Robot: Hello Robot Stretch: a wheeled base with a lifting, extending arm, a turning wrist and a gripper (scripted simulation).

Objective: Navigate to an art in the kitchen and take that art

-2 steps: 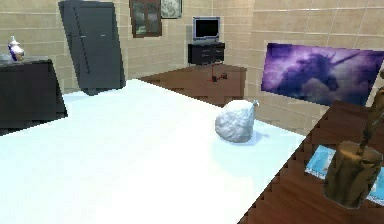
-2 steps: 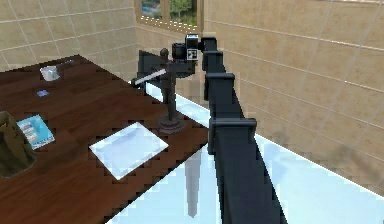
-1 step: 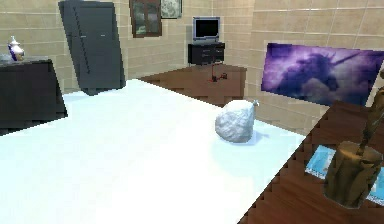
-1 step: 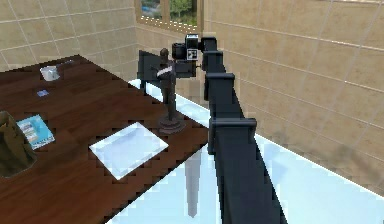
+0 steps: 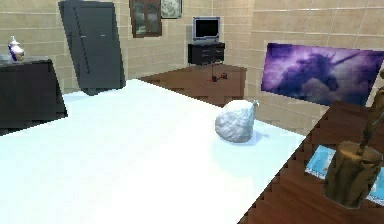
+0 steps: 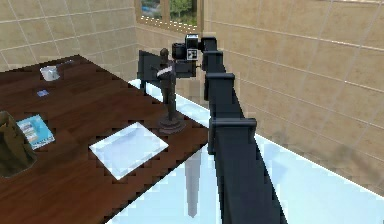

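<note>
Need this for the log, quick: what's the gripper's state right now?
Gripper: cannot be told whether it holds anything; a dark statue stands on the brown table right by it.

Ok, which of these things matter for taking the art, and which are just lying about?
For the job:
- tool
- dark statuette, standing on the wooden table near the tool

Just lying about:
- white sheet
- blue book
- white lump
- fridge
- purple wall picture, which is art too, though the tool is by the statuette
</note>
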